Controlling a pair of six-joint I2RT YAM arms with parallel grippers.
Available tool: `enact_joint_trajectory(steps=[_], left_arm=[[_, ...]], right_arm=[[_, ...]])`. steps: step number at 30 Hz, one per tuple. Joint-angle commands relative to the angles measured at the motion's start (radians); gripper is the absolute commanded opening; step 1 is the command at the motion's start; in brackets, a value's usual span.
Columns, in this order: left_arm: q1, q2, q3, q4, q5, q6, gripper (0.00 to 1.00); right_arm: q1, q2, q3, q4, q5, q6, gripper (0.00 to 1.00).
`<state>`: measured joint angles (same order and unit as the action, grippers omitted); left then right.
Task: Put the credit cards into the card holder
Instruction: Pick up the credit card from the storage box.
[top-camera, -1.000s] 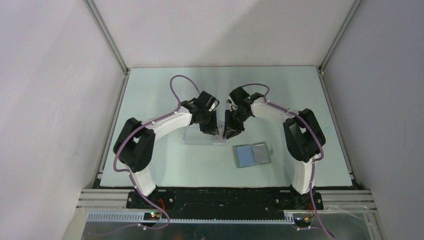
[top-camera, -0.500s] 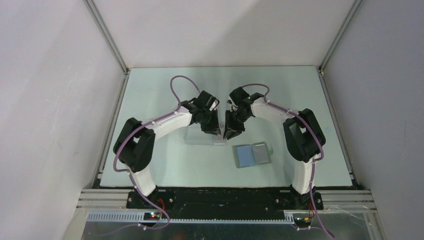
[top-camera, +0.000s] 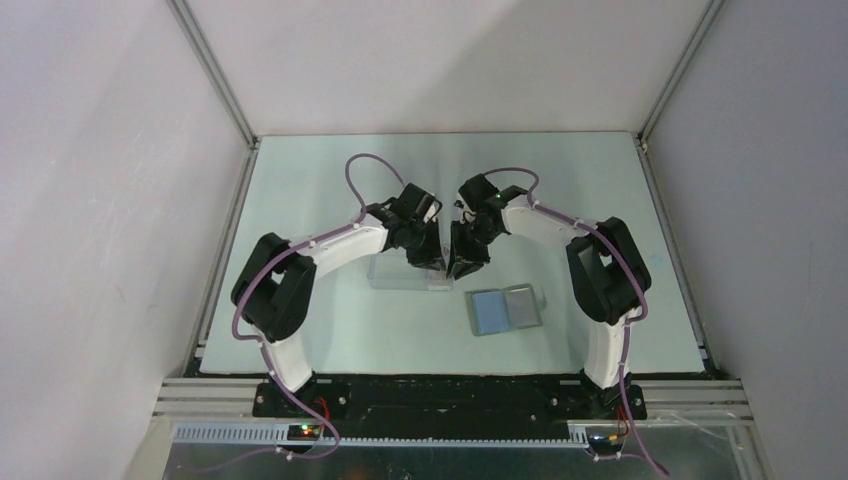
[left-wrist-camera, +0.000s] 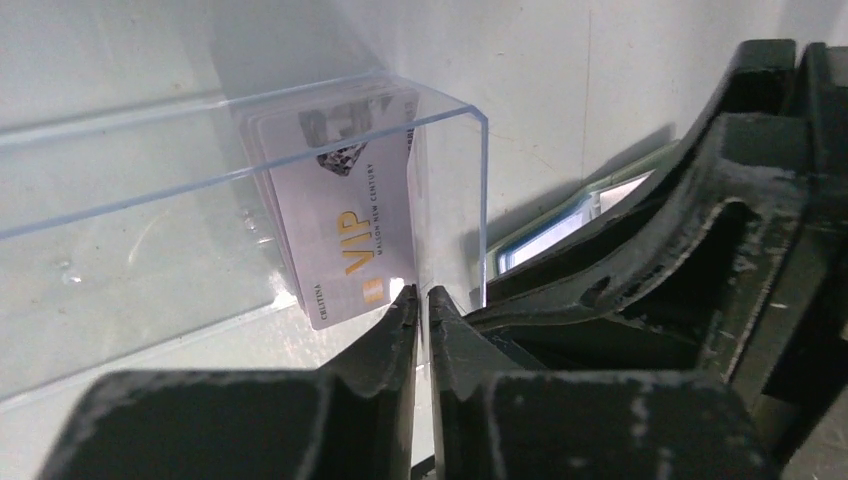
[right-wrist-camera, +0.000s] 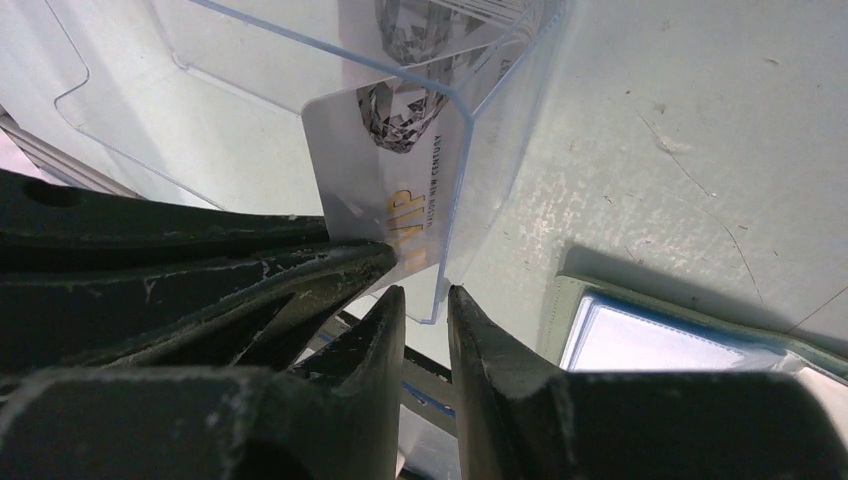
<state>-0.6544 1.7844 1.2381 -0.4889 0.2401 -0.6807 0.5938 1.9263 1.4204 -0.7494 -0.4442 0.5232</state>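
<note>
My left pincer (left-wrist-camera: 420, 300) clamps the front credit card (left-wrist-camera: 345, 220) at the right end of the clear case (left-wrist-camera: 150, 260), my right pincer (right-wrist-camera: 425, 300) straddles its wall, whether gripping I cannot tell, and the card holder (top-camera: 505, 310) lies open on the bench (top-camera: 330, 180) just near-right.

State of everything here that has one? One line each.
card holder, open, lying flat, blue inside up.
clear case, open top, cards standing at one end.
front credit card, in the case, corner pinched.
left gripper, shut on front credit card.
right gripper, fingers straddling the case wall, grip unclear.
</note>
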Motion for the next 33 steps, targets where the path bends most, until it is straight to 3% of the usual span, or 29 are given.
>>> enact_joint_trajectory(steps=[1,4,9,13,18,22,26,29,30,33], left_arm=[[-0.008,-0.006,-0.017,0.019,-0.018,-0.013,0.07],[-0.007,-0.027,-0.027,0.020,-0.044,-0.021,0.00],[-0.008,-0.113,-0.018,0.020,-0.087,-0.025,0.00],[-0.005,-0.227,-0.027,0.020,-0.146,-0.016,0.00],[0.001,-0.422,-0.089,0.020,-0.184,-0.021,0.00],[0.012,-0.538,-0.137,0.051,-0.109,-0.021,0.00],[0.023,-0.626,-0.204,0.193,0.099,-0.078,0.00],[0.032,-0.696,-0.334,0.498,0.232,-0.231,0.00],[0.037,-0.708,-0.403,0.668,0.279,-0.324,0.00],[0.040,-0.745,-0.479,0.854,0.324,-0.430,0.00]], right_arm=[[0.007,-0.012,-0.001,0.012,-0.001,-0.005,0.27],[0.007,-0.029,-0.005,0.006,0.016,-0.005,0.27],[0.002,-0.104,-0.009,-0.003,0.039,0.001,0.28],[-0.014,-0.190,-0.009,-0.011,0.047,0.004,0.34],[-0.056,-0.332,-0.021,-0.015,0.021,-0.010,0.50],[-0.122,-0.460,-0.081,0.052,-0.101,-0.003,0.65],[-0.209,-0.571,-0.167,0.174,-0.304,0.042,0.73],[-0.235,-0.641,-0.201,0.229,-0.389,0.057,0.77],[-0.236,-0.651,-0.204,0.249,-0.424,0.058,0.77],[-0.230,-0.691,-0.225,0.317,-0.504,0.098,0.77]])
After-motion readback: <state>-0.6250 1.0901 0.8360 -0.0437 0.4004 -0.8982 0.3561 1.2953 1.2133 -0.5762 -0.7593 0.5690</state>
